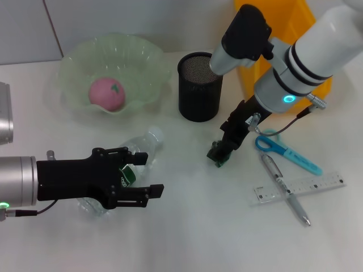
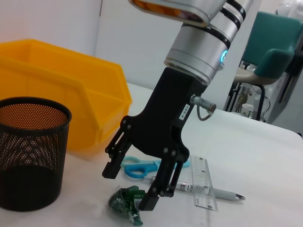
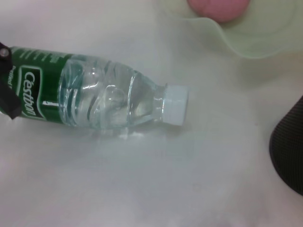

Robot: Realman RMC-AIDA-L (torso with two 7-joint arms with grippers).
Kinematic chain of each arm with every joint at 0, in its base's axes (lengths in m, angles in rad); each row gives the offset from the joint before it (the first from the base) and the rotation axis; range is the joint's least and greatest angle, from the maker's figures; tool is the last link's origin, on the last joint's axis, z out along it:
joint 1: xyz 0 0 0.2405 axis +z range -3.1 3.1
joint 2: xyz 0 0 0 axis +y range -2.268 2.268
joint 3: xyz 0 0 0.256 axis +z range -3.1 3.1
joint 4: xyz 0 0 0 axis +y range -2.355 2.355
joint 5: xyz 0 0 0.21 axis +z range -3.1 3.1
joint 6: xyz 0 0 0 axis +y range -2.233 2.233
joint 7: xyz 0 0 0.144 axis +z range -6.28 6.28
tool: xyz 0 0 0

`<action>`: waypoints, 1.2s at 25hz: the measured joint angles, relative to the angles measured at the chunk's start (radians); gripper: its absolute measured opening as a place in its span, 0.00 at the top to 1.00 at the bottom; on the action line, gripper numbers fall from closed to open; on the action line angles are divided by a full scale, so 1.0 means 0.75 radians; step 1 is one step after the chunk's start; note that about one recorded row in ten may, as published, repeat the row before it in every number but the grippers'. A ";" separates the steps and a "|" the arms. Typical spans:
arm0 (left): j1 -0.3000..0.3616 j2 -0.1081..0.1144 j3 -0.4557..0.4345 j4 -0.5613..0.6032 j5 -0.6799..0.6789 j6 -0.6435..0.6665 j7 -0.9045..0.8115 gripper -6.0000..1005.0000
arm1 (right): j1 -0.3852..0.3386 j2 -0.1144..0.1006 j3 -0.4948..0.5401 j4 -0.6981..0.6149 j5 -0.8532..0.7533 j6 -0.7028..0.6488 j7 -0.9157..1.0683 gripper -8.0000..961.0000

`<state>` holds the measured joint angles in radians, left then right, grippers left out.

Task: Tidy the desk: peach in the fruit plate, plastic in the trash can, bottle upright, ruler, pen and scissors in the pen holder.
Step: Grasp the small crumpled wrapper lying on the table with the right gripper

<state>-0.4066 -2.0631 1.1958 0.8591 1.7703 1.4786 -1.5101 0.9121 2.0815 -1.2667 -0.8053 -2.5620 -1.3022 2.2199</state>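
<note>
A clear water bottle (image 1: 143, 145) with a green label lies on its side; it also shows in the right wrist view (image 3: 104, 97). My left gripper (image 1: 144, 174) is open, one finger on each side of the label. My right gripper (image 1: 226, 148) is open just over a crumpled green plastic scrap (image 1: 217, 157). The left wrist view shows this gripper (image 2: 132, 185) with its fingers straddling the plastic (image 2: 125, 203). A pink peach (image 1: 106, 93) lies in the green fruit plate (image 1: 142, 68). Blue scissors (image 1: 286, 150), a pen (image 1: 285, 191) and a clear ruler (image 1: 309, 186) lie at the right.
A black mesh pen holder (image 1: 199, 85) stands behind the plastic. A yellow bin (image 1: 300, 17) sits at the back right, behind my right arm. The pen lies across the ruler.
</note>
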 joint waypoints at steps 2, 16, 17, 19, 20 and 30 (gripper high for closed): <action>0.000 0.000 0.000 0.000 0.000 0.000 -0.002 0.21 | 0.001 0.001 -0.007 0.010 0.003 0.009 -0.007 0.16; -0.007 -0.002 -0.018 0.000 -0.002 0.000 -0.009 0.22 | 0.007 0.004 -0.075 0.090 0.034 0.109 -0.057 0.16; -0.008 -0.002 -0.020 0.000 -0.002 0.000 -0.009 0.22 | 0.008 0.004 -0.081 0.093 0.034 0.114 -0.057 0.17; -0.008 -0.002 -0.025 0.000 -0.002 0.000 -0.009 0.22 | 0.008 0.004 -0.093 0.097 0.034 0.120 -0.058 0.17; -0.008 -0.002 -0.030 0.000 -0.002 0.001 -0.009 0.22 | 0.009 0.004 -0.098 0.101 0.034 0.120 -0.059 0.17; -0.010 -0.004 -0.032 0.000 -0.002 0.002 -0.009 0.22 | -0.003 0.006 -0.099 0.107 0.053 0.125 -0.078 0.17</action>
<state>-0.4143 -2.0662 1.1717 0.8591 1.7686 1.4802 -1.5171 0.9102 2.0858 -1.3409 -0.7252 -2.5222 -1.2083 2.1617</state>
